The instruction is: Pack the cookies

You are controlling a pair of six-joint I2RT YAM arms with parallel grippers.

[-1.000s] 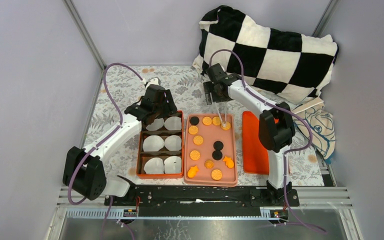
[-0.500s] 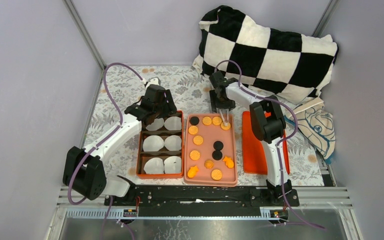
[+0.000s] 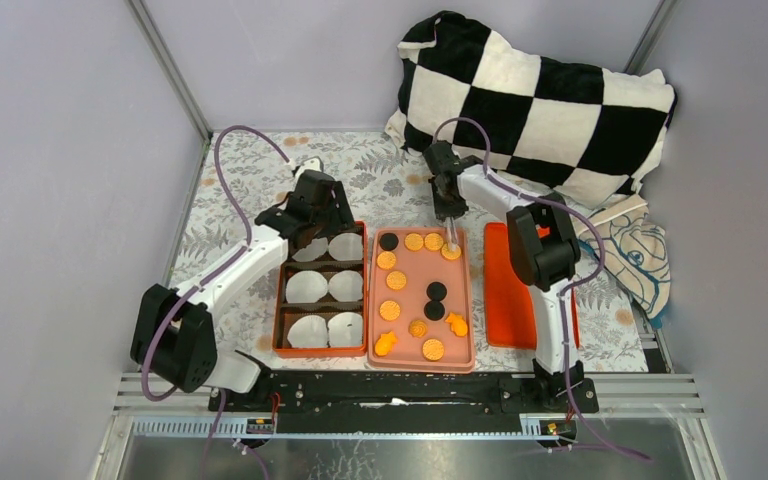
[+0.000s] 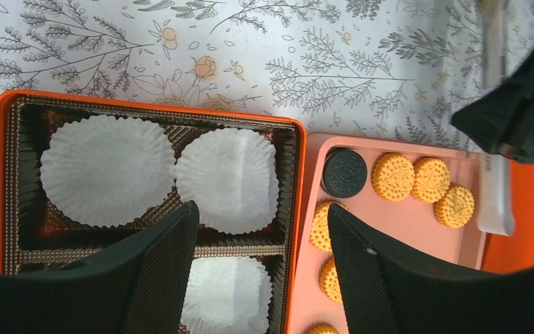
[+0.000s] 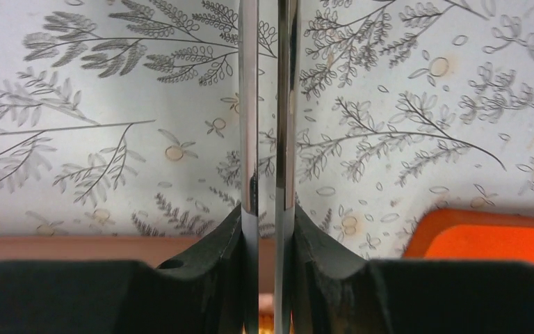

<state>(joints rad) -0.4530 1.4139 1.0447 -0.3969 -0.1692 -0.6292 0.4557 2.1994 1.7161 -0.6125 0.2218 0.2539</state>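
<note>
Our right gripper (image 3: 447, 217), jaws a sliver apart, stands at the cookie (image 4: 455, 206) by the tray (image 3: 471, 310) rim's far right corner. We cannot tell if it grips. Our left gripper (image 4: 261, 212) hangs wide and empty above the box (image 3: 278, 300).

high rear view of everything; both wrist views close, downward, the left at the orange box and pink tray (image 3: 415, 268), the right mostly at the floral cloth

Lab test cell: grey panel walls (image 3: 60, 160), aluminium rails (image 3: 650, 390).

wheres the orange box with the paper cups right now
In the top view the orange box sits left of centre on the floral cloth, its right wall alongside the pink tray that holds the cookies.
</note>
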